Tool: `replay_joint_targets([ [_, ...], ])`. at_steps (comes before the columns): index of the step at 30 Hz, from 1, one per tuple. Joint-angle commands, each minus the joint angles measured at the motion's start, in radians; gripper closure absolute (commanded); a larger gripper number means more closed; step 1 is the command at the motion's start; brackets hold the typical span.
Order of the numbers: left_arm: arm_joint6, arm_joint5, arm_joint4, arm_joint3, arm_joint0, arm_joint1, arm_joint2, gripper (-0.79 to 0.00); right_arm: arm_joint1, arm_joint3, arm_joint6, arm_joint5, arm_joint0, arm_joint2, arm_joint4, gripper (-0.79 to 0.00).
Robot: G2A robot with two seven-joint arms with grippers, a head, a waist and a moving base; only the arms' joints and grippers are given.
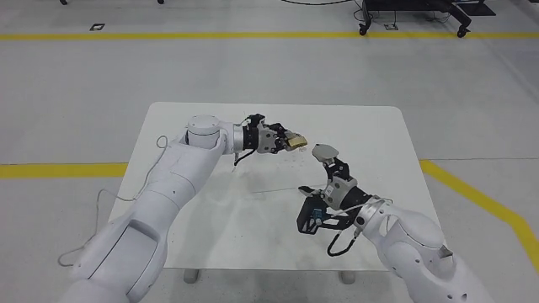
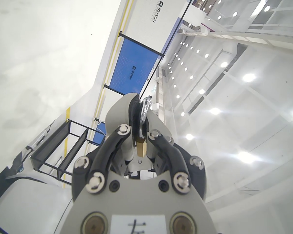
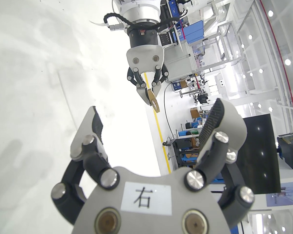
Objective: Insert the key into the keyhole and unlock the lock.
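A brass padlock (image 1: pixel 296 141) with a silver shackle (image 2: pixel 145 107) is held above the middle of the white table (image 1: pixel 370 135). My left gripper (image 1: pixel 285 140) is shut on it, and the brass body (image 2: pixel 141 148) sits between the fingers in the left wrist view. My right gripper (image 1: pixel 328 158) hovers just to the right of the lock. It is open, with nothing between its ribbed pads (image 3: pixel 211 120). In the right wrist view my right gripper (image 3: pixel 156 105) points at the left gripper (image 3: pixel 149 91), and the padlock (image 3: pixel 154 102) sticks out from its fingertips.
A thin pale line (image 1: pixel 274 190) lies on the tabletop below the two grippers. The table's far edge (image 1: pixel 278 106) borders open floor with yellow tape (image 1: pixel 253 35). A black cart (image 1: pixel 413 0) stands far behind.
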Motion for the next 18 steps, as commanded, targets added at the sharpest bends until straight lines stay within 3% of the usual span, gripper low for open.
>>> replay_joint_targets([
  [1,0.000,0.000,-0.001,0.000,0.000,0.000,0.000,0.000,0.000,0.000,0.000,0.000,0.000,0.000,0.000,-0.785],
  [3,0.016,-0.011,-0.001,-0.004,0.006,0.001,-0.004,0.000,0.000,0.000,-0.008,-0.001,-0.001,-0.003,0.010,-0.785],
  [4,0.029,-0.044,-0.006,-0.018,0.016,0.004,-0.015,0.000,-0.002,0.012,-0.057,-0.015,-0.002,-0.010,0.072,-0.597],
  [5,0.032,-0.094,-0.009,-0.034,0.025,0.007,-0.027,0.000,-0.002,0.037,-0.082,-0.027,0.006,0.002,0.120,-0.249],
  [6,0.037,-0.156,-0.003,-0.043,0.034,0.011,-0.039,0.000,-0.003,0.057,-0.096,-0.041,0.016,0.012,0.152,0.000],
  [9,0.060,-0.224,0.109,-0.085,0.035,0.016,-0.013,0.000,-0.002,0.108,-0.136,-0.124,0.051,0.012,0.221,0.000],
  [15,0.123,-0.314,0.239,-0.140,0.051,0.032,-0.016,0.000,0.004,0.173,-0.137,-0.386,0.134,-0.004,0.309,0.000],
  [18,0.108,-0.331,0.259,-0.172,0.065,0.037,-0.019,0.000,-0.001,0.218,-0.091,-0.399,0.177,-0.005,0.366,0.000],
])
